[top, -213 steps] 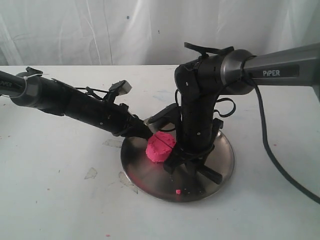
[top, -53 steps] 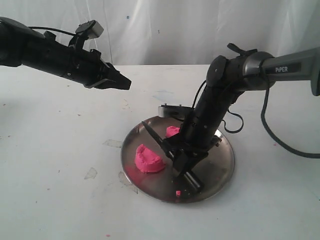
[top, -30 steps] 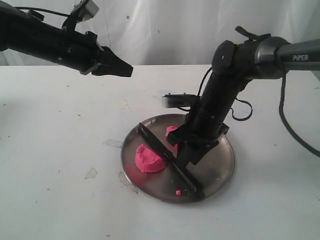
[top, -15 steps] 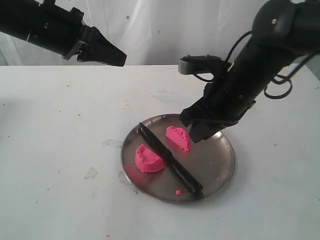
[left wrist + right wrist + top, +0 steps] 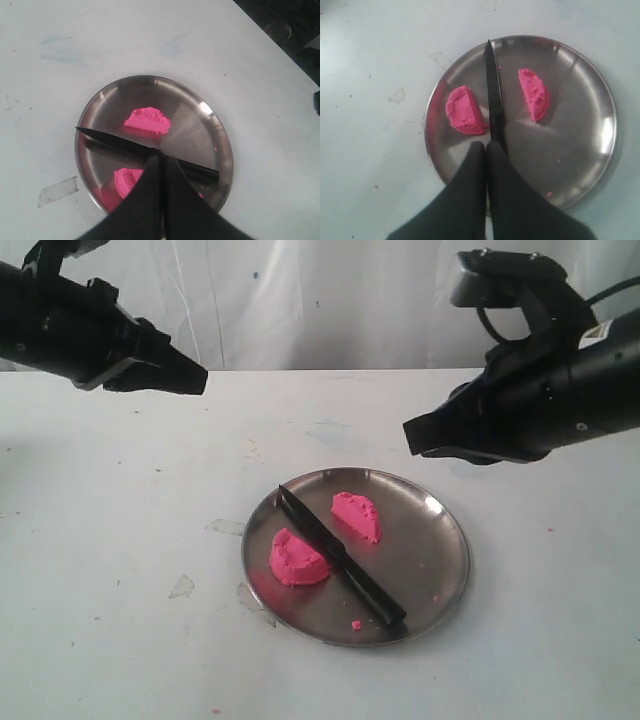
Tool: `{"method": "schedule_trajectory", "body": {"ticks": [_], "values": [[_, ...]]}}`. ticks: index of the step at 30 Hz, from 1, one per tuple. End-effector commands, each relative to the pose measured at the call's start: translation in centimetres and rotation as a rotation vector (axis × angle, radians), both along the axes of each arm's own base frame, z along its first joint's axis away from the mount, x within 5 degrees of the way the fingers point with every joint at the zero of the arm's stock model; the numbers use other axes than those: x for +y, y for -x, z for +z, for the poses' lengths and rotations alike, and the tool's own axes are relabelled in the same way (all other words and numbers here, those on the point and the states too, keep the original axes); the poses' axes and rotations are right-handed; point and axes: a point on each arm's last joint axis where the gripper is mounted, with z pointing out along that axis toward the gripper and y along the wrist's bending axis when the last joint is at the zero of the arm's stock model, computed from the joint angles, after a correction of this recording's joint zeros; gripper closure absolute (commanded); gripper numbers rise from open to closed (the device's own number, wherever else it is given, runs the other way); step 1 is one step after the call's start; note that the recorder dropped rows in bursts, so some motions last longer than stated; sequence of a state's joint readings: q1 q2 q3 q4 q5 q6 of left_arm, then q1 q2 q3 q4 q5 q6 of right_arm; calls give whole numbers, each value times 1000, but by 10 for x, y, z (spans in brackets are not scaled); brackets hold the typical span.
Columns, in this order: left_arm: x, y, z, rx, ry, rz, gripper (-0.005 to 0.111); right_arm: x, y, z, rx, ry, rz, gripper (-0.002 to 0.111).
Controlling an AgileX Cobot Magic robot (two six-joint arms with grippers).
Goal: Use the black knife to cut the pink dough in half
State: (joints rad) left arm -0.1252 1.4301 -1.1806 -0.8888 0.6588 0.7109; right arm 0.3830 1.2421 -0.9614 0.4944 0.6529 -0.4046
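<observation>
Exterior: round steel plate (image 5: 440,570) on white bench (image 5: 120,640); bright pink dough in two half-domes, one (image 5: 297,558) left of slim black knife (image 5: 340,555), other (image 5: 356,516) right of it, knife lying diagonally between. Tiny pink crumb (image 5: 356,624) near handle. Both arms raised clear of plate.

Left wrist: left pincer (image 5: 161,165) pressed together, empty (fingers hide part of the knife).

Right wrist: right pincer (image 5: 486,150) likewise closed, holding nothing; tape scraps (image 5: 396,96) on bench beside plate.
</observation>
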Motion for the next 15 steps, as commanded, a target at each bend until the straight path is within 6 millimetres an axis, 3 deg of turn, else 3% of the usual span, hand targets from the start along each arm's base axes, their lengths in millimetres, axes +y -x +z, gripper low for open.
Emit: {"method": "schedule_trajectory", "body": {"ticks": [1, 15], "values": [[2, 7, -8, 24, 8, 25, 107, -9, 17, -2, -42, -19, -27, 108], [4, 5, -8, 26, 18, 67, 107, -38, 90, 6, -228, -116, -42, 108]]}}
